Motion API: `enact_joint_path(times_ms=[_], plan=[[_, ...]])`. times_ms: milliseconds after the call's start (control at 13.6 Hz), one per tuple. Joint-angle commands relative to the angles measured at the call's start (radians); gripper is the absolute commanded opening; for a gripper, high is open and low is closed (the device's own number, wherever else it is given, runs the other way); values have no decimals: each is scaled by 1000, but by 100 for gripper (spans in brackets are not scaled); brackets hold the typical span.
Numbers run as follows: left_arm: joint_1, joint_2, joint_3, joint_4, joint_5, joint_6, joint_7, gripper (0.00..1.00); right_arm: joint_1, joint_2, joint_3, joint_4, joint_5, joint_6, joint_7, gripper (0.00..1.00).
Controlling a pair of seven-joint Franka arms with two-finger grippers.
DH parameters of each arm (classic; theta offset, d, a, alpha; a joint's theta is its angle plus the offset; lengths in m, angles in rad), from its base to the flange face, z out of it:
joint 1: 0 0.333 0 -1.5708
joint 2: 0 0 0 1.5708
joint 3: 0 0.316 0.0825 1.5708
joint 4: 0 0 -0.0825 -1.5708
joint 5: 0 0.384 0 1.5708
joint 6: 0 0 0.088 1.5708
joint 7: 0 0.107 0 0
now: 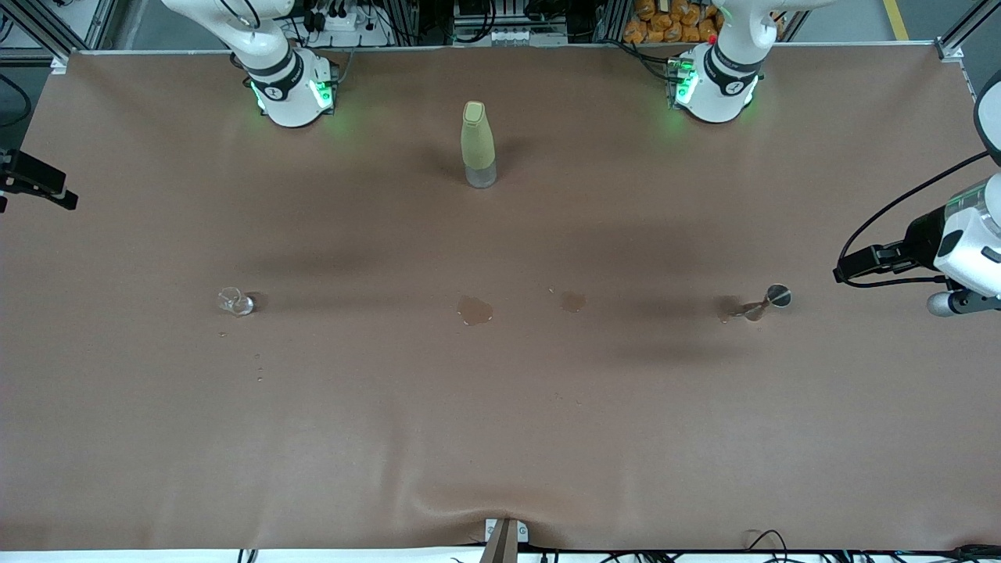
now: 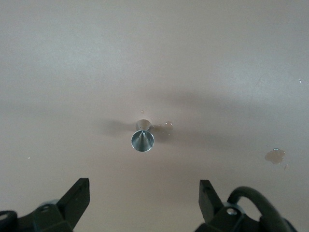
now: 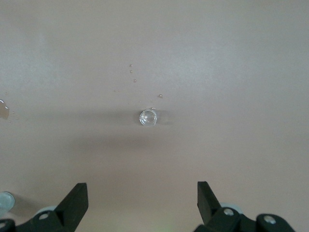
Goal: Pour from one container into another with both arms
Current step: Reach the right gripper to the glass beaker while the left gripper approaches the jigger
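The tiny colourless cup point(image 1: 235, 301) stands on the brown table toward the right arm's end. From high above, the right wrist view shows the cup point(image 3: 148, 117) with my right gripper point(image 3: 141, 184) open and empty over the table beside it. The silver metal jigger point(image 1: 770, 299) stands toward the left arm's end, with a wet patch beside it. High over the table next to this jigger point(image 2: 143, 138), my left gripper point(image 2: 143, 182) hangs open and empty.
A tall yellow-green bottle point(image 1: 478, 145) stands between the two bases. Two small puddles point(image 1: 475, 310) point(image 1: 572, 300) lie midway between the cup and the jigger. Small droplets point(image 3: 132, 72) dot the cloth by the clear cup. A wrinkle bulges at the table's near edge point(image 1: 504, 512).
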Motion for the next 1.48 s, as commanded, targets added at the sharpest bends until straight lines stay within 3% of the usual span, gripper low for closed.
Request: enact_joint_path(times_ms=[0, 959, 1402], plan=[[3, -17, -10, -6, 4, -12, 0, 100, 0, 5, 7, 15, 15, -11, 25, 100], [-1, -11, -11, -1, 6, -12, 5, 100, 31, 43, 12, 6, 55, 6, 59, 100], [-5, -12, -13, -1, 30, -12, 5, 100, 5, 70, 10, -78, 63, 104, -194, 100]])
